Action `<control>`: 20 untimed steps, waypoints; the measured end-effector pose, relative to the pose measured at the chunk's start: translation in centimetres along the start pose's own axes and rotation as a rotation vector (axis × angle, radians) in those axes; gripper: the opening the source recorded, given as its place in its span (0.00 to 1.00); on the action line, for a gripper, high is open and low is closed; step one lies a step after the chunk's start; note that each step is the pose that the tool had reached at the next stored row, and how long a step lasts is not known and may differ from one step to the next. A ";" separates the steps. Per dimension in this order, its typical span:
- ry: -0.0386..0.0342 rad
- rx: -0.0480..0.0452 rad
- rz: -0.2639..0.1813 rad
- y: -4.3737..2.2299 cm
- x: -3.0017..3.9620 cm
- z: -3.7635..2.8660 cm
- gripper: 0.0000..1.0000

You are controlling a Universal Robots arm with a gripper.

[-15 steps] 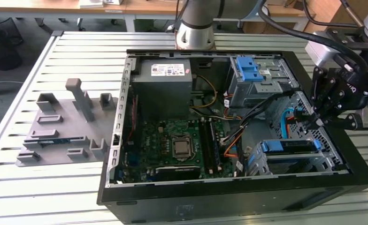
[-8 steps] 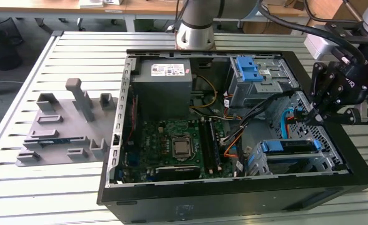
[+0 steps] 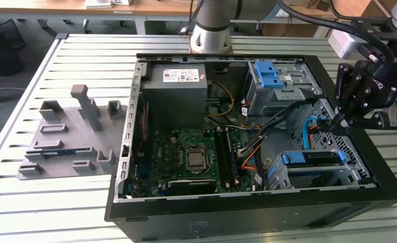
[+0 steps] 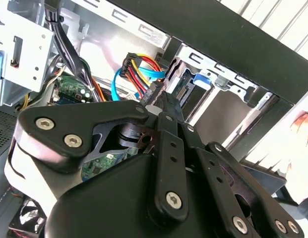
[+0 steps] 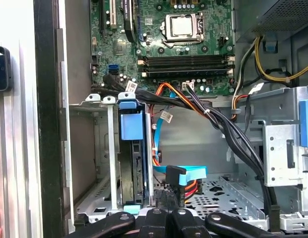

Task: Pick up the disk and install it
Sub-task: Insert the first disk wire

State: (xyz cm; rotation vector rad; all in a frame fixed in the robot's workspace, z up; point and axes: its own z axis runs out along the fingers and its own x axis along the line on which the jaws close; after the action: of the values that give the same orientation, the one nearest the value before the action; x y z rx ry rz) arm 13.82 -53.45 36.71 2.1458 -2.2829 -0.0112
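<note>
- The tabletop (image 3: 63, 212) under everything is made of pale metal slats.
- The open computer case (image 3: 252, 212) lies on its side on those slats, black-walled, and takes up most of the exterior view.
- A grey power-supply box (image 3: 180, 96) sits at the far end of the case, and the green motherboard (image 3: 188, 157) lies nearer, with its processor socket bare in the middle.
- A grey moulded fixture (image 3: 70, 136) with upright posts lies on the slats, at the exterior view's left of the case and close beside it.
- My gripper (image 3: 335, 121) hangs over the case's side at the exterior view's right, its tips down among the blue and orange cables (image 5: 186, 173).
- My jaws look drawn together at the tips; whether they pinch a cable connector I cannot tell.
- The disk (image 5: 132, 163) stands on edge in the metal drive cage (image 5: 92, 148) in the case's near corner, just beside my tips. It shows as a thin dark slab framed by a blue plastic bracket, with a broad blue tab at its top end.
- In the exterior view the disk's blue bracket (image 3: 311, 158) lies across the top of that cage.
</note>
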 end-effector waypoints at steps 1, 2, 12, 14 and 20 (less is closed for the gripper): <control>0.0000 0.0000 0.000 0.00 -0.04 -0.07 0.11; -0.0002 0.0000 0.000 0.01 -0.10 -0.08 0.11; 0.0023 0.0002 0.000 0.06 -0.67 -0.10 0.11; 0.0027 0.0001 0.000 0.06 -0.68 -0.10 0.11; 0.0891 0.0058 0.001 0.14 -1.35 -0.10 0.11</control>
State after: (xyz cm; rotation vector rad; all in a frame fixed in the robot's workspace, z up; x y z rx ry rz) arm 13.77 -52.09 36.81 2.1026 -2.2382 0.0894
